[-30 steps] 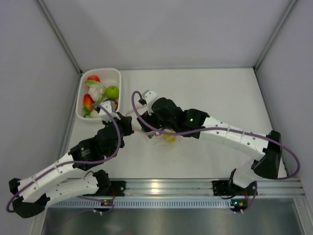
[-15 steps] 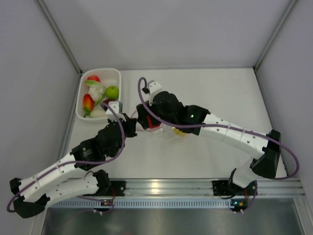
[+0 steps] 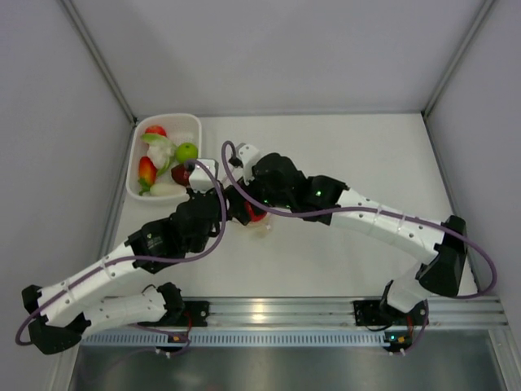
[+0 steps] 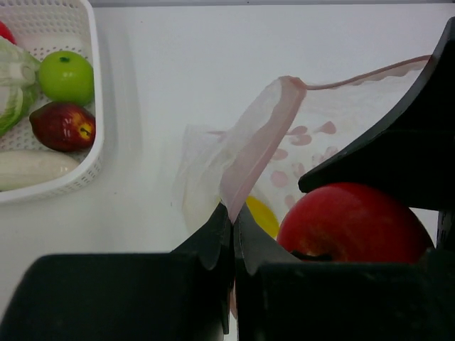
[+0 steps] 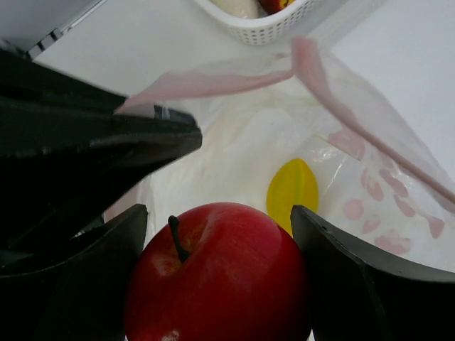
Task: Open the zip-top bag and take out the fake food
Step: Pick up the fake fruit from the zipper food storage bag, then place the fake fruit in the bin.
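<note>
Clear plastic zip-top bag sits open near the white basket. Your left gripper is clamped on its pink zip strip. Your right gripper grasps a red apple at the bag's mouth. A yellow piece is left inside the bag. Other fruit lies in the basket. No writing is legible.

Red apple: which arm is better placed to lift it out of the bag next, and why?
Right. The right gripper holds the red apple between its fingers at the mouth of the zip-top bag. The left gripper is shut on the bag's zip strip, holding it open, so it is not free.
</note>
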`<state>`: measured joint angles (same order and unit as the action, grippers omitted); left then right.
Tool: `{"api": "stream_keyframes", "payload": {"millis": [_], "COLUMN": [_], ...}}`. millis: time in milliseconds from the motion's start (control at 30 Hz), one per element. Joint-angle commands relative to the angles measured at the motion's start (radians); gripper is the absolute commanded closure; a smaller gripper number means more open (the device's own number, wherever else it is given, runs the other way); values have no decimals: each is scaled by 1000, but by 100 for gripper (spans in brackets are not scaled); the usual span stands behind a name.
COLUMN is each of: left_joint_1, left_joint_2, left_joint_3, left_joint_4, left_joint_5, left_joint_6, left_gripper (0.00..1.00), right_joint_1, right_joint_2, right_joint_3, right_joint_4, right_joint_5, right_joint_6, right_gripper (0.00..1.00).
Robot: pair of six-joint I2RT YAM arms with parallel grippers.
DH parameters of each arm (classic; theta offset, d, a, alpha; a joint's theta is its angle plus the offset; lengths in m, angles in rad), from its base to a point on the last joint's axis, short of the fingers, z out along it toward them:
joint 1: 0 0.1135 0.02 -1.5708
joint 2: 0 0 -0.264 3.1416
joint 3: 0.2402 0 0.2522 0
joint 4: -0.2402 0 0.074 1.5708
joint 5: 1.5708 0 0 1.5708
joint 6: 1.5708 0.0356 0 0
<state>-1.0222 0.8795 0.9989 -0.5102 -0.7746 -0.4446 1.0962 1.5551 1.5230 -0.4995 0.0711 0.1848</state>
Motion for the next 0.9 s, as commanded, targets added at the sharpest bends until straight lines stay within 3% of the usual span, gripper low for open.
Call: {"api": "stream_keyframes", "payload": {"millis": [0, 133, 333, 633, 867], "left_joint_1": [7, 24, 80, 209, 249], "left_joint_2": [21, 12, -7, -39, -50], "left_joint_3": [60, 46, -2, -80, -72], "left_joint_4": [-27, -31, -50, -59, -264], "left_joint_5": [-64, -46, 4, 133, 15], "left_joint_6": [6, -20, -89, -146, -252], "left_gripper": [100, 100, 100, 100, 100], "right_joint_1": [19, 18, 10, -71, -199], "right_joint_2": [-93, -159, -250, -233, -106], "right_joint_3": [-27, -92, -141, -43, 109], "right_joint_4": [23, 48, 134, 228, 286], "right_joint_5": [-175, -240, -212, -252, -270], "right_joint_6": [-94, -163, -124, 15, 125], "right_gripper": [82, 82, 83, 83, 85]}}
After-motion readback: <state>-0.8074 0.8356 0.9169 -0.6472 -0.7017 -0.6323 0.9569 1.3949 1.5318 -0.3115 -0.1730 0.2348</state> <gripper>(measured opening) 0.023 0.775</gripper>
